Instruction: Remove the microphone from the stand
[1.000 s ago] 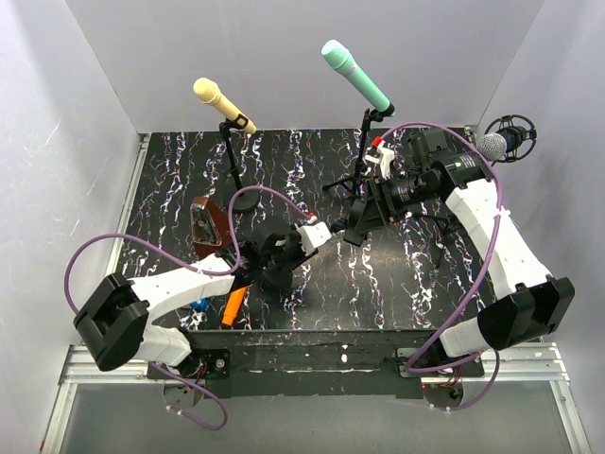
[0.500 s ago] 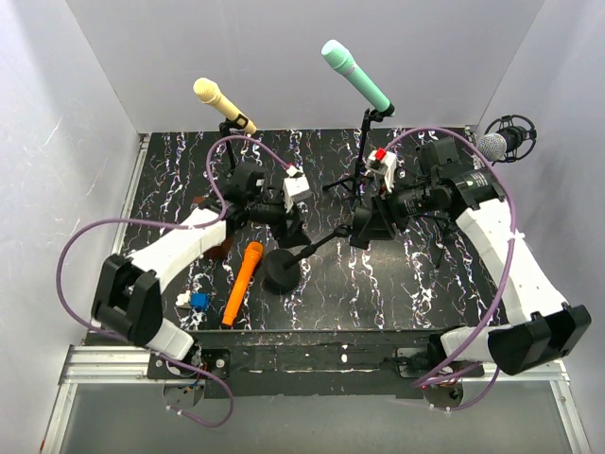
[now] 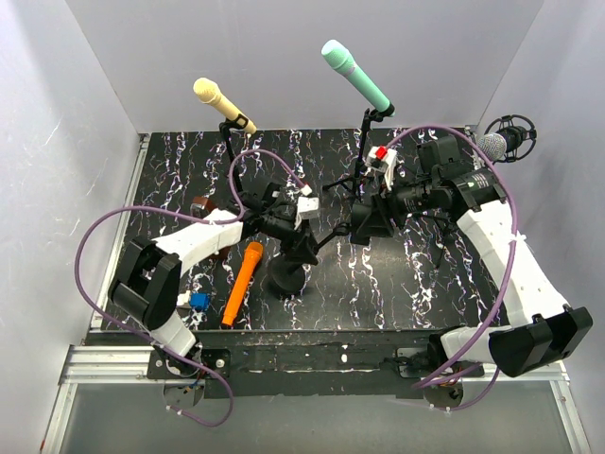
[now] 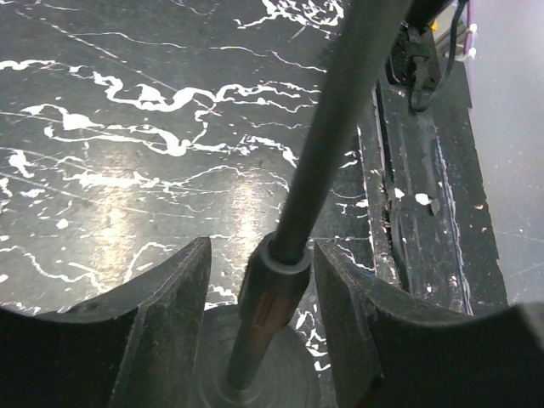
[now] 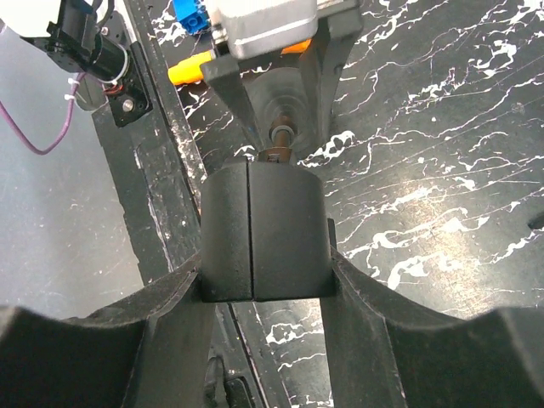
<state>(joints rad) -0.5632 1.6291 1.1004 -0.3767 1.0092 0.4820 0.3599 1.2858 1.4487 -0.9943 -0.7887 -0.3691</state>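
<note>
Straddling the slanted black metal stand pole [image 4: 333,119] above its round base, the left gripper [image 4: 262,252] has its fingers spread, clear of it. The right gripper [image 5: 265,255] pinches the black plastic clip [image 5: 265,229] at the pole's top. The orange cylindrical microphone [image 3: 242,282] lies on the black marbled table [image 3: 406,284], just left of the base.

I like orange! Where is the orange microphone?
In the top view the orange microphone lies on the table, left of the round stand base, near the blue block.

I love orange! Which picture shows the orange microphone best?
The top view: the orange microphone lies whole on the table. The right wrist view catches only an orange sliver behind the left end effector. The left wrist view misses it.
</note>
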